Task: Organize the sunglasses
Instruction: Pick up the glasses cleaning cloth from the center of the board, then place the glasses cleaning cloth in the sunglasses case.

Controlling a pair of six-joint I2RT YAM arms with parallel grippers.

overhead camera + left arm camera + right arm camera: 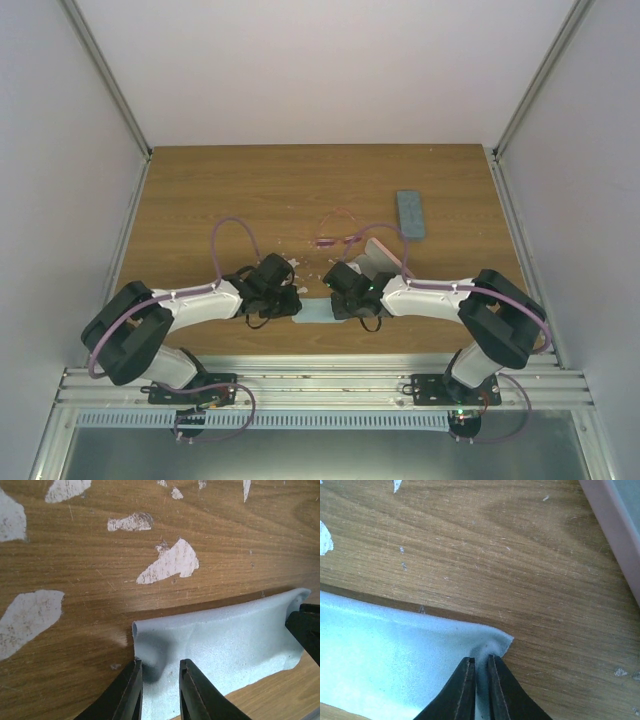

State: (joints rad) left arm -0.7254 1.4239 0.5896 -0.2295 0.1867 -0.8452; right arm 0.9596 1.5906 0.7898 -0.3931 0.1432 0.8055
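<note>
The pink-framed sunglasses (336, 231) lie on the table beyond both grippers. The dark sunglasses are out of view. A light blue cloth (314, 314) lies flat between the two grippers near the front edge. My left gripper (160, 667) is low over the cloth's (225, 650) left end, its jaws apart with the cloth's corner between them. My right gripper (480, 658) is shut on the cloth's (395, 665) right corner, which bunches up between the fingers. In the top view the left gripper (289, 300) and the right gripper (336, 300) face each other across the cloth.
An open pink case (381, 258) lies just behind the right gripper; its edge shows in the right wrist view (620, 525). A blue-grey case (410, 213) lies at the back right. White worn patches (170, 562) mark the wooden table (230, 190).
</note>
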